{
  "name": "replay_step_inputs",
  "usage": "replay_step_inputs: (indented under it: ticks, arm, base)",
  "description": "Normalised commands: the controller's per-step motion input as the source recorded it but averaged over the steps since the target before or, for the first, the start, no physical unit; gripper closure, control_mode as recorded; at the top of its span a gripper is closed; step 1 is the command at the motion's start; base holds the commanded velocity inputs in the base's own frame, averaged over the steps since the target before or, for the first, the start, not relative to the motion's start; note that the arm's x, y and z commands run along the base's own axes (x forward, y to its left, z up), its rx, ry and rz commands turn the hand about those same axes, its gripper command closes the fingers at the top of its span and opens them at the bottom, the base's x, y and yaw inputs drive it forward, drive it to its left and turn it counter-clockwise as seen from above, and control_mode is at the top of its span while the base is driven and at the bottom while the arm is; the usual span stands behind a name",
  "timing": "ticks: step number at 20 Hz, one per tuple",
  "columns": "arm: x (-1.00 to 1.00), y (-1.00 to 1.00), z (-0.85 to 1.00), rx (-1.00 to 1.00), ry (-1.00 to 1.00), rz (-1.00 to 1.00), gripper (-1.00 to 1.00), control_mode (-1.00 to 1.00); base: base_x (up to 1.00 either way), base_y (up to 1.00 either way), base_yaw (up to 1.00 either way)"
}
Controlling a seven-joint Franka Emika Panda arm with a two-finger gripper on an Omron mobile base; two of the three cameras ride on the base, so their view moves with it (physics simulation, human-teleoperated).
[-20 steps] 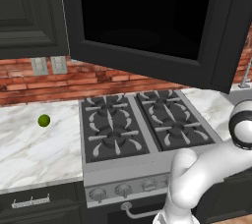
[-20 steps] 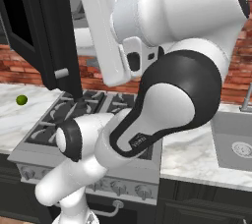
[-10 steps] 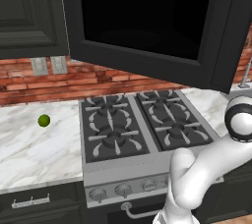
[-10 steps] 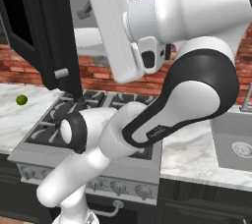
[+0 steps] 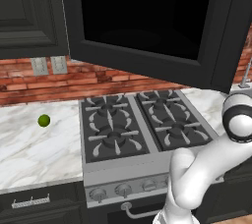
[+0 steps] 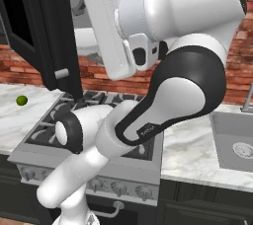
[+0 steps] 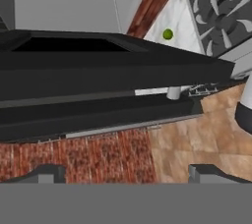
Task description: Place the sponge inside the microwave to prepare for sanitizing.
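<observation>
Black microwave (image 5: pixel 147 26) door swung open; gripper (image 7: pixel 125 171) fingertips spread apart

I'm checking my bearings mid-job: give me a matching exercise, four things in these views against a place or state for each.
Things:
1. microwave door
2. green ball
3. stove
4. sink

Places or states:
A. on the marble counter, left of the burners
B. swung open, above the stove
C. set into the counter, right of the stove
D. between two marble counter stretches, knobs along its front

Pairs: 1-B, 2-A, 3-D, 4-C
</observation>
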Motion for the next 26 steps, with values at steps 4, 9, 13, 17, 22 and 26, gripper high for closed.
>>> replay_step_inputs:
  ticks: [4,9,13,17,22,26]
  arm:
    - [0.00,0.00,-0.56,0.00,-0.08,0.00,-1.00,-1.00]
    - [-0.20,-0.04,-0.53,0.00,-0.02,0.00,-1.00,-1.00]
    - [-0.14,-0.14,-0.32,-0.05,0.12,0.00,-1.00,-1.00]
    - [-0.12,-0.42,-0.48,-0.01,0.02,0.00,-1.00,-1.00]
    - [-0.28,-0.10,-0.16,-0.11,0.16,0.00,-1.00,-1.00]
    - [0.00,-0.32,-0.03,-0.33,0.38,-0.01,-1.00,-1.00]
  base:
    - [0.00,0.00,0.00]
    - [0.00,0.00,0.00]
    - [0.00,0.00,0.00]
    - [0.00,0.00,0.00]
    - [0.00,0.00,0.00]
    - [0.00,0.00,0.00]
